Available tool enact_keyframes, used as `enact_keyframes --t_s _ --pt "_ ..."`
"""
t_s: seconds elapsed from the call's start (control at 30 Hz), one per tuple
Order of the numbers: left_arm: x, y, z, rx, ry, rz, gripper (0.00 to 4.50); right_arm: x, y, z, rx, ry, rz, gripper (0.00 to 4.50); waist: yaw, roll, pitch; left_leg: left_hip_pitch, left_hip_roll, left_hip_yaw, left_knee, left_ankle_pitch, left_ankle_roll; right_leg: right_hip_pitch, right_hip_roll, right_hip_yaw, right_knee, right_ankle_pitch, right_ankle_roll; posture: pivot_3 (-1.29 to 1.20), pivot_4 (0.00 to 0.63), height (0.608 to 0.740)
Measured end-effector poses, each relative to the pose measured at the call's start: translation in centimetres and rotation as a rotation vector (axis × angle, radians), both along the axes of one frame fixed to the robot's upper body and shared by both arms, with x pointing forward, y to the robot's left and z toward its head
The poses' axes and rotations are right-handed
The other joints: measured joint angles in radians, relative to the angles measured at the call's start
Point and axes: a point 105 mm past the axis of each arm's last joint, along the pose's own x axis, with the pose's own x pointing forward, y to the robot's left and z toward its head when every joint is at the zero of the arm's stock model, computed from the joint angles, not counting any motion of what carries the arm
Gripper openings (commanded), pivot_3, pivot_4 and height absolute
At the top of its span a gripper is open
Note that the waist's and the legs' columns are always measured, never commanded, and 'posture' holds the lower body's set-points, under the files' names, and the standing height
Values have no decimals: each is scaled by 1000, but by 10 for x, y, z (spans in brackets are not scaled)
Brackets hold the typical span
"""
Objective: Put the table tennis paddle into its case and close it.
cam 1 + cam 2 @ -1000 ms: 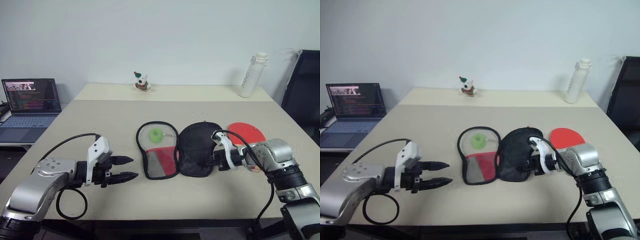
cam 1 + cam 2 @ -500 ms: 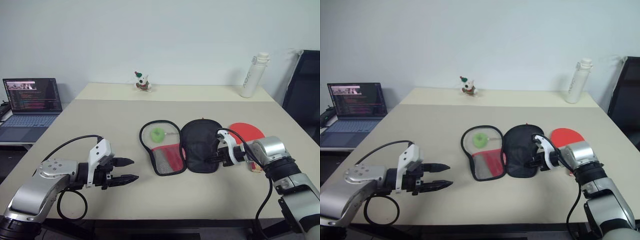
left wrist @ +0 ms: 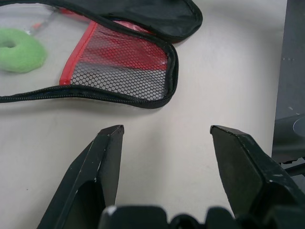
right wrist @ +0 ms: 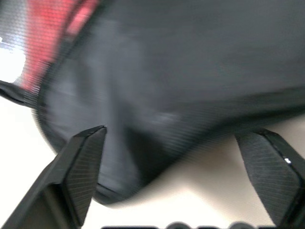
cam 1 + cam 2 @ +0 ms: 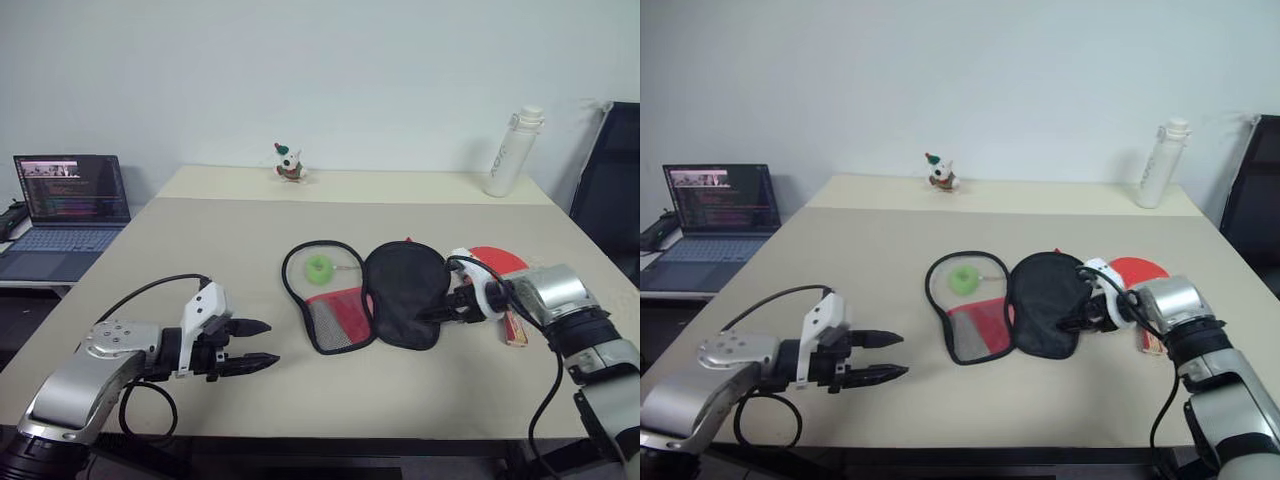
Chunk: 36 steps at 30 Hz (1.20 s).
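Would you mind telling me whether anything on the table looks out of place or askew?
The case lies unzipped and splayed flat, with the black half beside the table tennis paddle, which is still outside it. Nothing looks spilled or damaged.

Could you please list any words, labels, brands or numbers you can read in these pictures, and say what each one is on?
No text can be read.
White bottle: dark vertical marking, too small to read.
Laptop: lines on the screen, too small to read.
Case: white patch in the right wrist view, too blurred to read.
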Motion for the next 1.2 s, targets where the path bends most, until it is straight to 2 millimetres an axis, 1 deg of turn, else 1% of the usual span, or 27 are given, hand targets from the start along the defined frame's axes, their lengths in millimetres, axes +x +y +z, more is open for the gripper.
enact_keyframes --t_s 0.07,0.1,0.2,0.27,0.33,0.43,0.53,0.6,0.7,0.77,0.83,0.97,1.03,1.2 --pt "1 -2 0 -6 -2 -6 3159 1 -10 8 -44 -52 -1 4468 -1 0 0 0 0 0 0 0 0 0 0 0 0 0 0 0 150 740" --pt "2 -5 1 -17 -9 -13 3159 2 -15 16 -29 -82 -15 4468 -1 0 0 0 0 0 0 0 0 0 0 0 0 0 0 0 150 740" --pt "3 -12 1 -32 -11 -35 3159 1 -17 33 42 -132 -40 4468 -3 0 0 0 0 1 0 0 0 0 0 0 0 0 0 0 150 740" --pt "3 -18 0 -51 -10 -48 3159 -4 -22 38 69 -157 -69 4468 -2 0 0 0 0 0 0 0 0 0 0 0 0 0 0 0 150 740" --pt "6 -25 4 -70 -19 -68 3159 -15 -30 31 79 -155 -107 4468 2 0 0 0 0 -1 0 0 0 1 0 -1 -1 0 0 0 150 740" --pt "9 -30 9 -78 -38 -89 3159 -29 -37 9 70 -109 -169 4468 3 0 0 0 0 0 1 0 0 2 0 0 0 0 0 0 150 740" --pt "13 -36 12 -73 -45 -121 3159 -26 -54 7 47 -184 -328 4468 0 0 0 0 0 0 1 0 0 1 0 0 1 0 0 0 150 740" --pt "15 -39 13 -67 -54 -140 3159 -22 -71 5 14 -236 -470 4468 -3 0 0 0 0 0 1 1 -2 1 0 1 1 0 0 0 150 740" --pt "17 -39 11 -67 -47 -147 3159 -21 -85 0 3 -266 -607 4468 -5 0 0 0 0 0 1 2 -4 1 1 1 1 0 0 0 150 740" --pt "18 -39 9 -61 -44 -149 3159 -22 -87 -9 14 -248 -681 4468 -5 0 0 0 0 0 1 3 -4 1 1 1 0 0 0 0 150 740" --pt "19 -38 7 -60 -37 -146 3159 -22 -85 -18 13 -225 -713 4468 -5 0 0 0 0 1 1 2 -4 1 1 1 0 0 0 0 150 740" --pt "20 -40 7 -55 -44 -163 3159 -21 -86 -23 22 -219 -778 4468 -3 0 0 0 0 1 1 2 -4 1 1 1 0 0 0 0 150 740" --pt "21 -40 7 -54 -47 -161 3159 -20 -86 -30 22 -202 -801 4468 -3 0 0 0 0 1 1 2 -4 1 1 1 0 0 0 0 150 740" --pt "23 -38 6 -52 -42 -151 3159 -9 -88 -31 25 -220 -840 4468 -5 -1 0 1 0 1 2 2 -3 2 1 1 1 0 1 0 150 740"
